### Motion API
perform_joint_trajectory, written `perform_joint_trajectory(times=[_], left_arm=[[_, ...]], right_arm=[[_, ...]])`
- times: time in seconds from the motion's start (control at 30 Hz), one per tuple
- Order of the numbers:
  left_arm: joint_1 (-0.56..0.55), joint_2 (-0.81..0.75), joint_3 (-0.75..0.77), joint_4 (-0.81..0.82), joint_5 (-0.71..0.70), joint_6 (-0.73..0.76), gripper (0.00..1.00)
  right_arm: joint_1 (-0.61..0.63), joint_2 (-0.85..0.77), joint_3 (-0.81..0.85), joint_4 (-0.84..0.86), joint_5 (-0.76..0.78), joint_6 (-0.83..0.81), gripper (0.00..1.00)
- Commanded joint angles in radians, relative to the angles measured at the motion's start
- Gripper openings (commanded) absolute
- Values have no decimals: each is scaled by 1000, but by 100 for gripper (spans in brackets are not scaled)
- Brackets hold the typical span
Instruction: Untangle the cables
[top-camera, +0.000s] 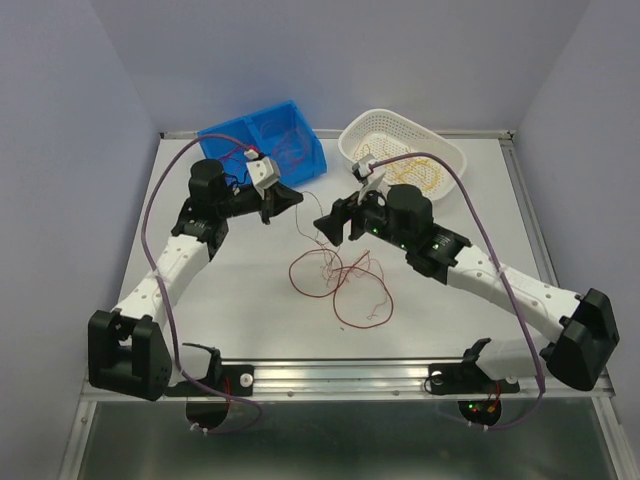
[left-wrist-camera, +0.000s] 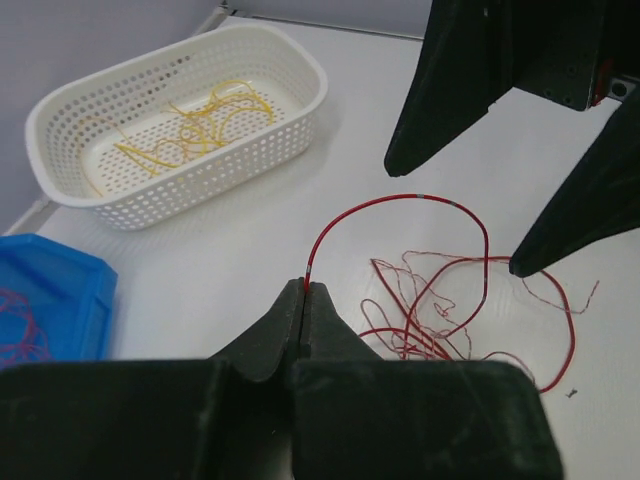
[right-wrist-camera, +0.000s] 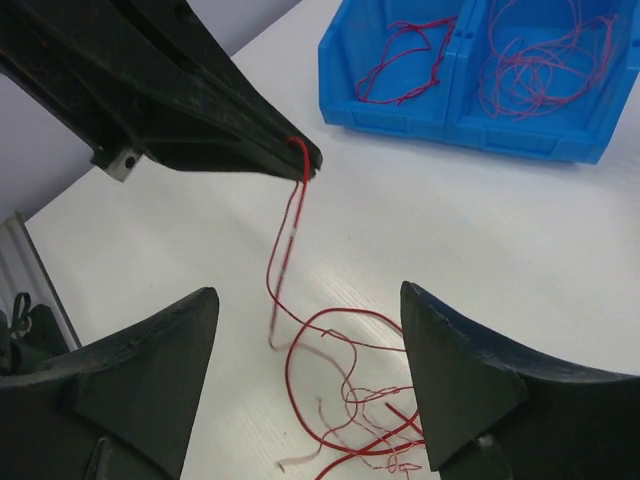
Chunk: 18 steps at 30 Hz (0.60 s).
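Observation:
A tangle of thin dark red cables (top-camera: 340, 285) lies on the white table between the arms. My left gripper (top-camera: 296, 198) is shut on a red cable (left-wrist-camera: 400, 198) partway along it, pinched at its tips (left-wrist-camera: 305, 288); the cable arcs down into the tangle (left-wrist-camera: 430, 310). My right gripper (top-camera: 335, 228) is open and empty, its fingers (left-wrist-camera: 450, 80) spread well above the tangle (right-wrist-camera: 350, 400). The right wrist view shows the left gripper (right-wrist-camera: 200, 100) holding the hanging cable (right-wrist-camera: 290, 220). Yellow-orange cables (left-wrist-camera: 200, 125) lie in the white basket.
A blue two-part bin (top-camera: 265, 140) with red cables (right-wrist-camera: 540, 60) stands at the back left. A white perforated basket (top-camera: 400, 150) stands at the back right. The table's front rail (top-camera: 340, 375) runs between the arm bases.

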<state>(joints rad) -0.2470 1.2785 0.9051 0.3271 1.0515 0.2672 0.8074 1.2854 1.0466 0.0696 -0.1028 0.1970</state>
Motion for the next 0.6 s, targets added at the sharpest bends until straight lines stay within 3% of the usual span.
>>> perform_joint_trajectory(times=[0.0,0.13,0.2,0.4,0.57], left_arm=[[31,-111,109,-77,-113,-10,0],[41,-159,162,-146,-125,-11,0],[41,-176,199,-189,-122,-14,0],[41,-209,261,-260,-130,-17,0],[41,-243,374,-324,-254,12,0]], right_arm=[[9,8,-39,120,19,-25,85],[9,8,-204,313,-78,-86,99],[9,34,-270,407,-121,-126,100],[9,199,-229,476,-221,-186,91],[9,314,-169,486,-236,-179,80]])
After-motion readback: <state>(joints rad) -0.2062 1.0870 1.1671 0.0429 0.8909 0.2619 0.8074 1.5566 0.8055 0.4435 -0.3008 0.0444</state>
